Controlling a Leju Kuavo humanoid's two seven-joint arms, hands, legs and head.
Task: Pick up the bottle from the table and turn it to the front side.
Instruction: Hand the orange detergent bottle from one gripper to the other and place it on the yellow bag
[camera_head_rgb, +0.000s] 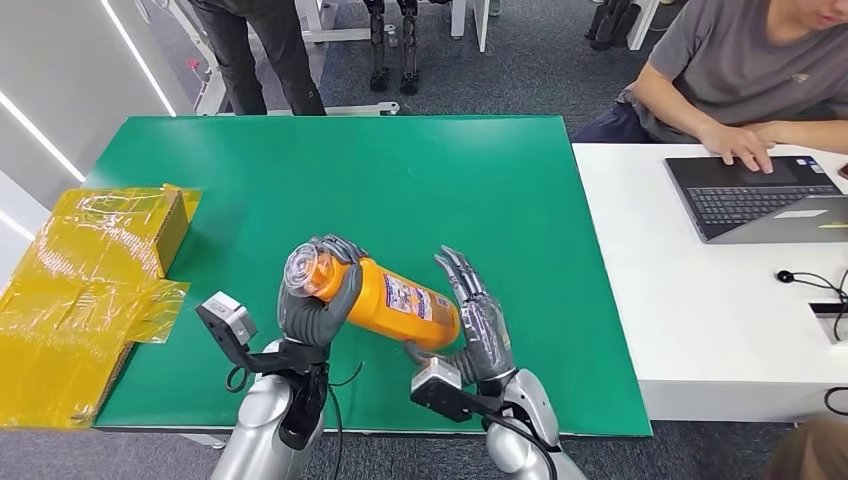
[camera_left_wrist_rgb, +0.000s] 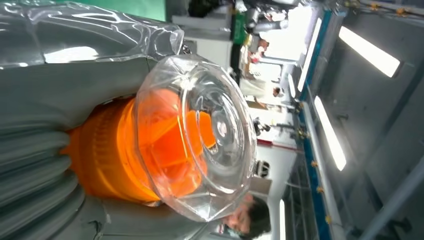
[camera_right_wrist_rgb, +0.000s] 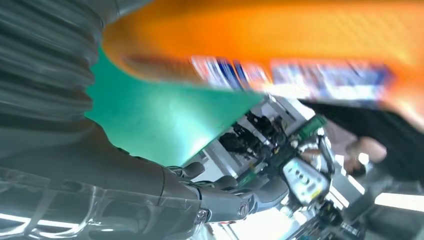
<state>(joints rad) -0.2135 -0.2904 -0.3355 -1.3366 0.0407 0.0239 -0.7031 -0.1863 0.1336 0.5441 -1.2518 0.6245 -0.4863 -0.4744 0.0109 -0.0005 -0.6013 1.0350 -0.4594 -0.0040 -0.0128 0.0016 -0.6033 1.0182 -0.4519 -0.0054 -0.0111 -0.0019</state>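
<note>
An orange bottle (camera_head_rgb: 400, 297) with a clear cap and a printed label is lifted above the green table (camera_head_rgb: 400, 170), lying tilted with its cap end up and to the left. My left hand (camera_head_rgb: 318, 295) grips it around the neck just below the cap. The left wrist view shows the clear cap (camera_left_wrist_rgb: 200, 135) close up, with my left hand (camera_left_wrist_rgb: 50, 100) wrapped around the orange neck. My right hand (camera_head_rgb: 480, 320) stands at the bottle's base with its fingers spread upward, the palm clear of the bottom end. In the right wrist view the blurred bottle (camera_right_wrist_rgb: 280, 35) lies across from the stretched fingers (camera_right_wrist_rgb: 220, 200).
A cardboard box wrapped in yellow tape (camera_head_rgb: 90, 280) sits at the table's left edge. A white table (camera_head_rgb: 680, 300) adjoins on the right, where a seated person (camera_head_rgb: 760, 70) types on a laptop (camera_head_rgb: 760, 195). Another person (camera_head_rgb: 255, 50) stands behind the green table.
</note>
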